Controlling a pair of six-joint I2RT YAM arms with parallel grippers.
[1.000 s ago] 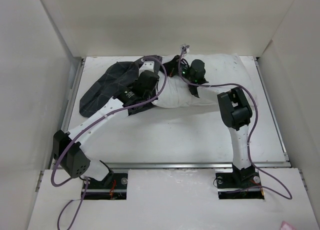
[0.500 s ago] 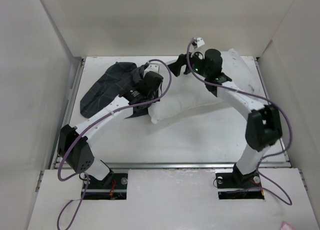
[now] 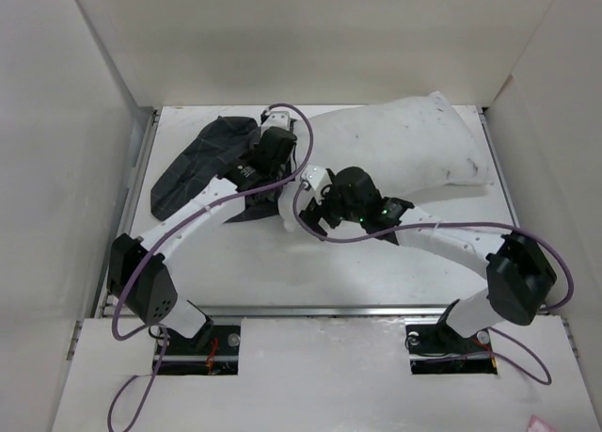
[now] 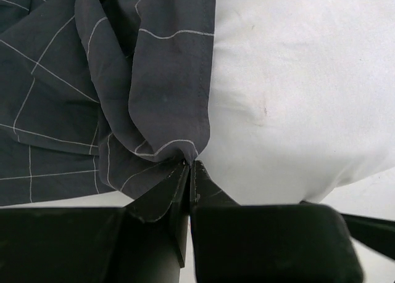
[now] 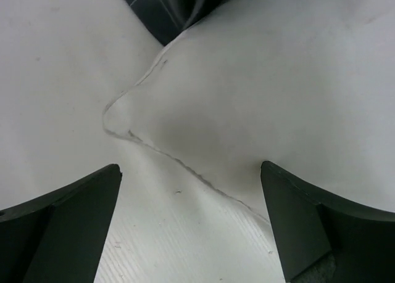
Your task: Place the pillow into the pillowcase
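The off-white pillow lies across the far right of the table, its left end against the dark grid-patterned pillowcase. My left gripper is shut on the pillowcase's edge, right beside the pillow. In the left wrist view that gripper pinches a fold of the pillowcase, with the pillow to its right. My right gripper stands open at the pillow's near-left corner. In the right wrist view that gripper straddles the seam of the pillow low over the table, gripping nothing.
White walls close the table in on the left, back and right. A metal rail runs along the table's near edge. Purple cables loop over both arms.
My right gripper has opened and let go of the pillow, then swung from its far side to its near-left corner. The pillow has settled flatter toward the right. My left gripper keeps its hold.
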